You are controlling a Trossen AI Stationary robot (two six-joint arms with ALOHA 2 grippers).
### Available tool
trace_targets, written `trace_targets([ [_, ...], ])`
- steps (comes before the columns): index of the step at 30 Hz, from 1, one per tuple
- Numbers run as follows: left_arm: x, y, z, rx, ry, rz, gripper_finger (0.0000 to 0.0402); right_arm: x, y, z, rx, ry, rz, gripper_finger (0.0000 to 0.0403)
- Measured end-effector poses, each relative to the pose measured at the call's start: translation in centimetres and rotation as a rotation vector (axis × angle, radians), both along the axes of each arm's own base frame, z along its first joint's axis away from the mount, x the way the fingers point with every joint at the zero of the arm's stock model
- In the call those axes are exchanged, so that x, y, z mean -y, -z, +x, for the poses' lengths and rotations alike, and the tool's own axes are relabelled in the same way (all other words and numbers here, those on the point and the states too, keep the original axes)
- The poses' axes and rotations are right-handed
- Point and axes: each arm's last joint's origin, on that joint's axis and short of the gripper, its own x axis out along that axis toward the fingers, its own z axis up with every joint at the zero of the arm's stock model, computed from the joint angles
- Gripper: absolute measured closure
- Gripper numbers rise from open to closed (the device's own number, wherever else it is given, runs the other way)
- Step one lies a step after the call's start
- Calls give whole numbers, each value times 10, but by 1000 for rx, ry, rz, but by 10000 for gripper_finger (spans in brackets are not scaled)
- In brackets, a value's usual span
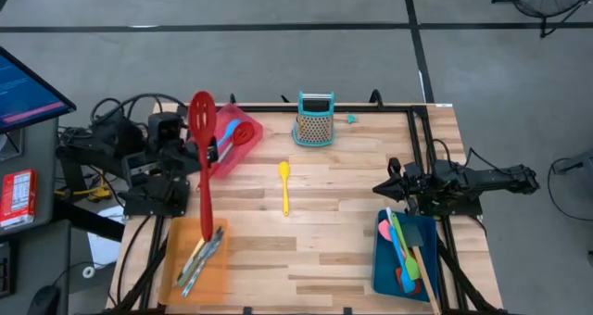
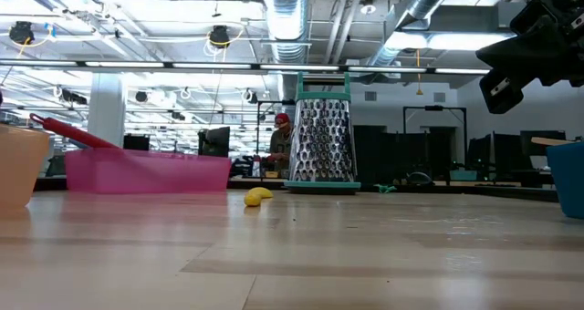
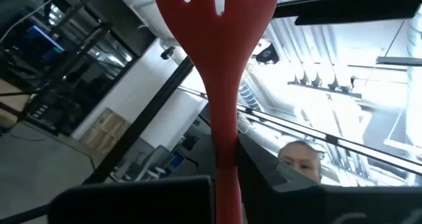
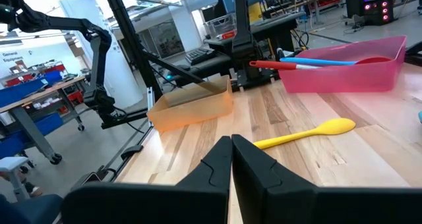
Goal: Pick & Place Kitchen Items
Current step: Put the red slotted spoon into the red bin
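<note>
At the bench's left edge we see the left gripper (image 1: 195, 165) with fingers grasping the red slotted spoon (image 1: 203, 157) by its handle, a carry that we judge must end over the pink tray (image 1: 243, 152), while the right gripper (image 1: 382, 189) waits with fingers clenched, empty, near the right edge.

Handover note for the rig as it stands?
Left gripper: shut on the red slotted spoon, held over the table's left side between the red tray and orange tray.
Right gripper: shut, empty, waiting above the blue tray.
Done: cutlery in the orange tray, spatulas in the blue tray.
Left: place the red slotted spoon; yellow spoon lies mid-table.
</note>
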Motion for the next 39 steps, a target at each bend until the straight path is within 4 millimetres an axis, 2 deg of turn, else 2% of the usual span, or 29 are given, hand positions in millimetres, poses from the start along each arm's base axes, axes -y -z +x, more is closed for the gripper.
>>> trace_targets([
  [6,0,0,0,9,-9,11,387,0,0,0,0,0,0,393],
  [16,3,16,15,-65,-141,269,387,0,0,0,0,0,0,393],
  [23,-2,38,21,-276,-402,494,387,0,0,0,0,0,0,393],
  [29,-11,51,22,-451,-715,648,387,0,0,0,0,0,0,393],
  [36,-33,59,37,-625,-1087,766,387,0,0,0,0,0,0,393],
  [39,-46,66,48,-695,-1168,795,387,0,0,0,0,0,0,393],
])
